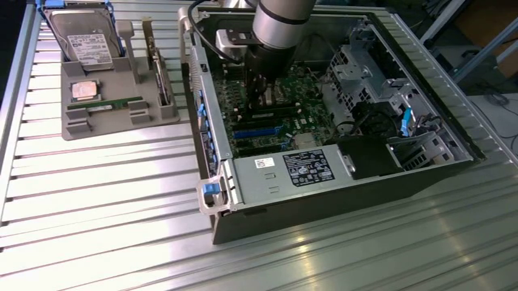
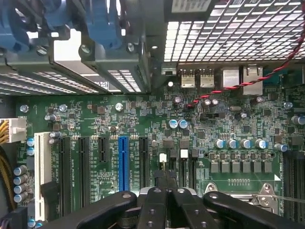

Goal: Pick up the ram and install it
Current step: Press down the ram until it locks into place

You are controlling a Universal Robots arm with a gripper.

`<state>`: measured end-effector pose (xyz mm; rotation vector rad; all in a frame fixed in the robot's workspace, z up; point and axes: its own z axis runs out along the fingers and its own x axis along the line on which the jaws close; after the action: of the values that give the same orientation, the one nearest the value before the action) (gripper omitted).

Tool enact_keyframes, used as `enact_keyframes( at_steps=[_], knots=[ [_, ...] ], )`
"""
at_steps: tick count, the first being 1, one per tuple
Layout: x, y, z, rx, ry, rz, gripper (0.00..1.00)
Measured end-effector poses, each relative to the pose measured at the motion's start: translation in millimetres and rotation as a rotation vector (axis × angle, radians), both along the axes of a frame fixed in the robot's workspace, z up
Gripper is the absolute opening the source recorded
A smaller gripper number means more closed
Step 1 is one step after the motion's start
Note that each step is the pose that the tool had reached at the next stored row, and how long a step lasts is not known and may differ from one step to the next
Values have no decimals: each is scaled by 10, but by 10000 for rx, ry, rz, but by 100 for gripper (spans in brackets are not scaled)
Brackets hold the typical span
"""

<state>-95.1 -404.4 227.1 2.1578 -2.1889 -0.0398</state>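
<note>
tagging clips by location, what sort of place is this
Probably a lab or workshop bench for PC assembly: an open computer case on a ribbed metal table, a grey fixture tray holding spare parts, and a robot arm reaching into the case.

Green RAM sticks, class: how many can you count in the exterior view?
1. A long, thin green circuit-board stick sits in the grey plastic holder tray at the exterior view's left. Another may be hidden under the robot arm inside the open computer case.
</note>
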Motion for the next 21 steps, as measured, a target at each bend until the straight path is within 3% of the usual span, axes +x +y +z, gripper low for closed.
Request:
enact_keyframes(
  at_steps=[2,4,5,8,11,16,21],
  knots=[
    [3,4,30,15,-14,1,11],
    [13,1,211,6,-10,2,11],
    [64,1,219,10,-9,0,11],
    [323,1,220,19,44,0,11],
    [599,1,219,23,134,0,11],
    [960,2,219,38,260,-1,11],
    [1281,1,219,61,334,1,11]
  ],
)
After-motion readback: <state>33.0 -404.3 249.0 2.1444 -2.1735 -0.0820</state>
